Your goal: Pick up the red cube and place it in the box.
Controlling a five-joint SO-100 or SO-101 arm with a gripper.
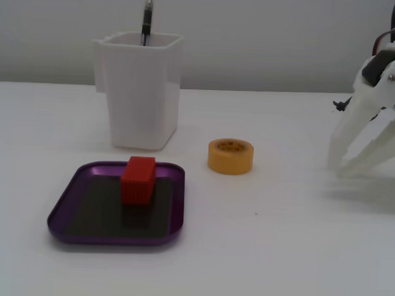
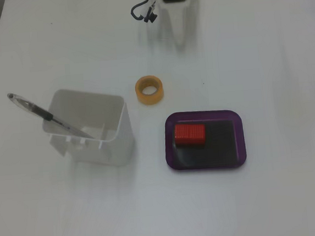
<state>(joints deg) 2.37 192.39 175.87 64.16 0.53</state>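
The red cube (image 1: pixel 138 180) lies inside the purple box (image 1: pixel 60 211), on its dark bottom near the back rim. From above it lies in the left part of the box (image 2: pixel 242 138), red cube (image 2: pixel 190 134) flat and long side across. My white gripper (image 1: pixel 338 167) is at the far right of the table, well away from the box, fingers pointing down with their tips together and nothing between them. From above the gripper (image 2: pixel 179 39) shows as one narrow taper at the top edge.
A tall white plastic container (image 1: pixel 138 87) with a pen (image 1: pixel 147 19) in it stands behind the box; from above the container (image 2: pixel 87 129) is left of the box. A yellow tape roll (image 1: pixel 230 161) lies between box and gripper, also seen from above (image 2: pixel 140 92).
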